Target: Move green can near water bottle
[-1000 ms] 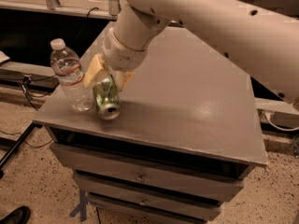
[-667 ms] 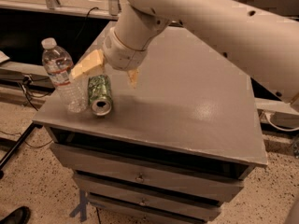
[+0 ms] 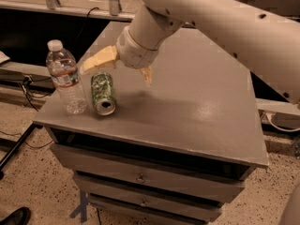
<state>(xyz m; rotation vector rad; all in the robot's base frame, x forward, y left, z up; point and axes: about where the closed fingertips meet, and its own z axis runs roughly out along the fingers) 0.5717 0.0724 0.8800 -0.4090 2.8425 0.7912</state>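
The green can [image 3: 103,93], a patterned aluminium cylinder with a silver end, is seen lying on its side just beside the upright water bottle [image 3: 65,78], whose clear ribbed plastic is topped by a white cap. The gripper [image 3: 124,67] is held above the can, its pale fingers [image 3: 101,59] spread wide and empty. Both things are carried by the smooth grey surface [image 3: 197,107] above drawers [image 3: 140,177]; a speckled floor [image 3: 28,182] lies below. The bottle's label writing cannot be read.

The green can [image 3: 102,91] is green-and-white patterned with a silver end. The water bottle [image 3: 65,81] is clear, white-capped and red-banded. The cream-fingered claw [image 3: 123,68] hangs over the can, above the grey worktop [image 3: 201,107].
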